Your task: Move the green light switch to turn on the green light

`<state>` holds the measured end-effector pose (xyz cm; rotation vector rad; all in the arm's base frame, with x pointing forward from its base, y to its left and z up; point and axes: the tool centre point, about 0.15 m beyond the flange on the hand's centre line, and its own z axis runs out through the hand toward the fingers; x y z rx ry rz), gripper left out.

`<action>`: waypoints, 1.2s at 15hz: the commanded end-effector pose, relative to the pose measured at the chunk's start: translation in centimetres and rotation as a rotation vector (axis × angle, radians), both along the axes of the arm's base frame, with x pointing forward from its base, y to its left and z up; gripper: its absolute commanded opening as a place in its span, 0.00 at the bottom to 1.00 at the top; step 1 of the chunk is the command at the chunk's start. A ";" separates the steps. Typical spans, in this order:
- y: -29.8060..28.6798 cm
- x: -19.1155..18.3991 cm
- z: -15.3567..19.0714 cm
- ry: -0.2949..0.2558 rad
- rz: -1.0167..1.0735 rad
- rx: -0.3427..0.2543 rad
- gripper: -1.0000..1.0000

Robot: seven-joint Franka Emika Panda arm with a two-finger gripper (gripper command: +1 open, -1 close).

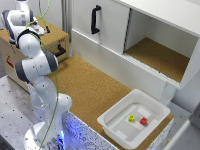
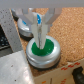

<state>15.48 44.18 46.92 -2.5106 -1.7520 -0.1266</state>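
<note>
Wrist view: your hand is right down on the green switch, a green disc in a silver round housing sitting on the cork-topped box. The fingers are fully together and look pinched on a thin upright stem at the disc's centre. But they don't truly grip it; they are shut on nothing.

A second, bluish switch sits just behind, near the fingers.

Risks as I judge them:
- No grip: the stem slips past the fingers mid-move and the light stays off.
- Pushing off-axis: the housing slides on the cork instead of the switch travelling.
- Drifting toward the blue one and nudging it.

The exterior view is no help: the arm hides the switch, and the white tray is well apart.
</note>
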 end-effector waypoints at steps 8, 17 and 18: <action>1.7 0.9 2.2 -0.062 -0.006 0.048 0.00; 1.3 1.0 5.0 -0.054 0.044 -0.075 1.00; 1.1 1.2 4.8 -0.057 0.039 -0.079 1.00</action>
